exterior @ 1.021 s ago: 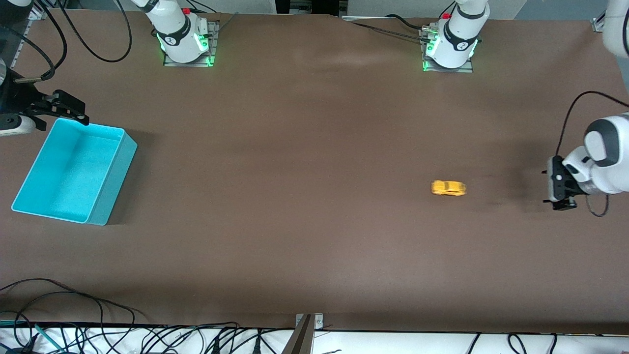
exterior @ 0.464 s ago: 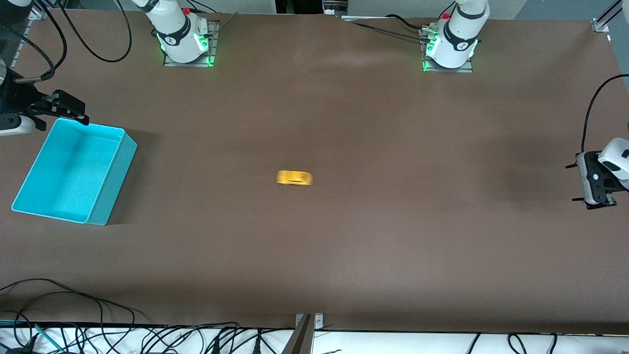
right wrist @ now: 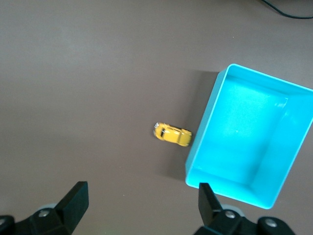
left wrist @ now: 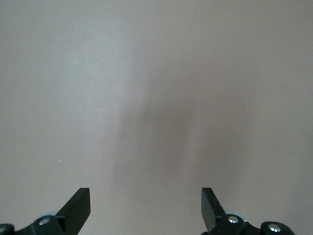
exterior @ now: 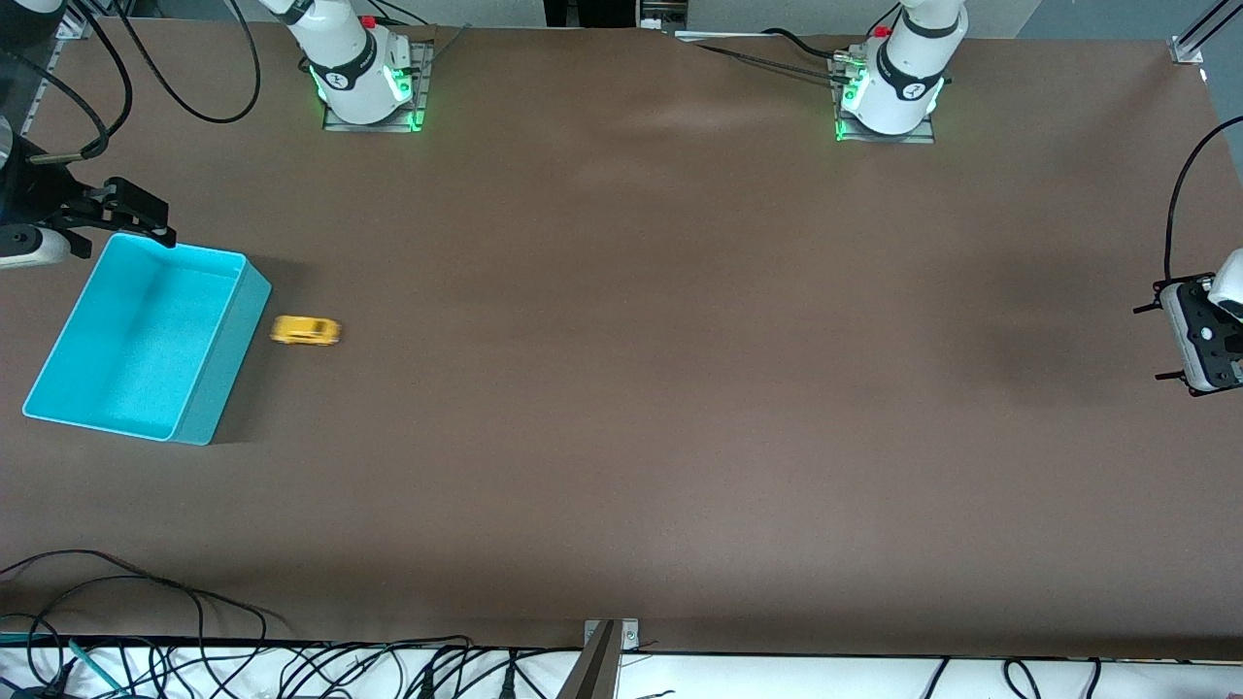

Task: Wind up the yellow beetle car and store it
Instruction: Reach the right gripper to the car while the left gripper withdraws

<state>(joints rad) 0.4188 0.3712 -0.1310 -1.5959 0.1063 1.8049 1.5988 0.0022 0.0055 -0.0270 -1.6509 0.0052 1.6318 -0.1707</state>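
Note:
The yellow beetle car (exterior: pixel 306 331) stands on the brown table right beside the turquoise bin (exterior: pixel 146 340), at the right arm's end; whether it touches the bin's wall I cannot tell. The right wrist view shows the car (right wrist: pixel 172 134) close to the bin (right wrist: pixel 244 132), which has nothing in it. My right gripper (right wrist: pixel 142 200) hangs open and empty over the table by the bin's corner (exterior: pixel 146 218). At the left arm's end of the table, my left gripper (exterior: pixel 1199 335) is also open and empty, and its wrist view (left wrist: pixel 145 203) shows only bare table.
Both arm bases (exterior: pixel 364 83) (exterior: pixel 889 92) stand along the table's edge farthest from the front camera. Cables (exterior: pixel 146 621) lie along the near edge, and a metal bracket (exterior: pixel 607 646) sits at its middle.
The car has rolled across the table from the left arm's end to beside the bin. The left gripper has drawn back toward its end of the table. The right gripper has not moved.

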